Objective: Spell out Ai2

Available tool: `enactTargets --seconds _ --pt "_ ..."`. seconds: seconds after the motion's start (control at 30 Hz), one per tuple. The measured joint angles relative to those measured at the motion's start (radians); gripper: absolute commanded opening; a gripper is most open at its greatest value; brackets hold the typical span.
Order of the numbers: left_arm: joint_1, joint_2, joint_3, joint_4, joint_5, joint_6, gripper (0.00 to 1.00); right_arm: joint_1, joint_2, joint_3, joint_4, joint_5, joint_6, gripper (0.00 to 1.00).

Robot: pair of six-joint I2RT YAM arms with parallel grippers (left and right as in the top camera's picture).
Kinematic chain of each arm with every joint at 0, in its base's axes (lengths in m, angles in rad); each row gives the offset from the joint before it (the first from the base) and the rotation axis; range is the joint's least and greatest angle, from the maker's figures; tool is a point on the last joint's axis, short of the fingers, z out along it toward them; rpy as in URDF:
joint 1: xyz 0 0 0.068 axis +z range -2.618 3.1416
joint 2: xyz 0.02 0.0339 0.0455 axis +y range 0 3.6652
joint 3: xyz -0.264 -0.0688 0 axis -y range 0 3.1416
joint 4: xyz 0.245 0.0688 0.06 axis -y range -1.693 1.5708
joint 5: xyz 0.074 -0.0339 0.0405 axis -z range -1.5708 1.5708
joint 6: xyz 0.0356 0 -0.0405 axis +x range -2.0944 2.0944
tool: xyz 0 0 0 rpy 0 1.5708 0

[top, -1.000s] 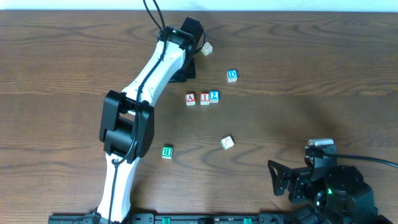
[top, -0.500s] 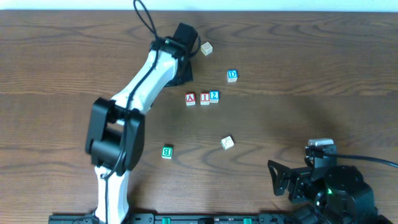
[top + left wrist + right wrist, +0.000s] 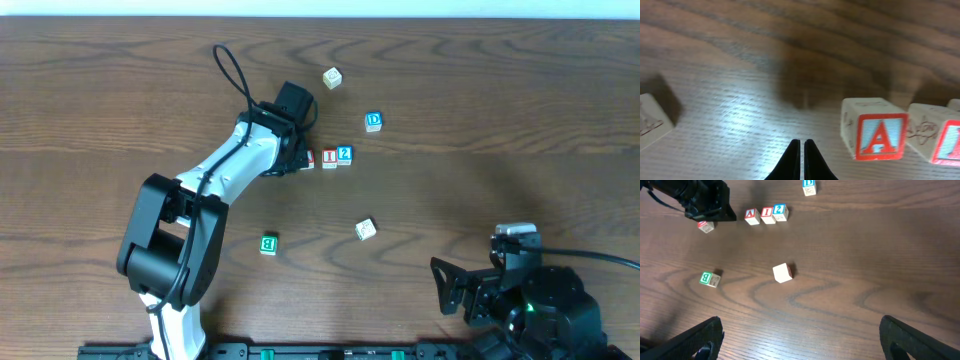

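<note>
Three blocks stand in a row: the red A (image 3: 309,159), the red I (image 3: 329,158) and the blue 2 (image 3: 344,154). The right wrist view shows them too: A (image 3: 751,216), I (image 3: 768,214), 2 (image 3: 780,211). My left gripper (image 3: 298,154) is shut and empty, low over the table just left of the A, partly covering it from above. In the left wrist view the closed fingertips (image 3: 801,159) point at bare wood, with the A (image 3: 875,135) to their right and the I (image 3: 940,142) beyond. My right gripper (image 3: 800,340) is open and empty at the near right.
A blue D block (image 3: 373,121) and a beige block (image 3: 332,77) lie behind the row. A green B block (image 3: 268,243) and a pale block (image 3: 365,229) lie in front. Another small block (image 3: 705,226) sits by the left arm (image 3: 700,200).
My left arm has swung from the back, near the beige block, toward the front. Its gripper now sits beside the A block. The blocks and the right arm have not moved.
</note>
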Motion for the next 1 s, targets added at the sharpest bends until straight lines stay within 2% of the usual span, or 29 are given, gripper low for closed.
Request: enactTargets --seconds 1.0 --pt "0.0 0.039 -0.002 0.11 0.065 0.02 0.06 0.0 0.0 0.0 0.0 0.0 0.0 0.99"
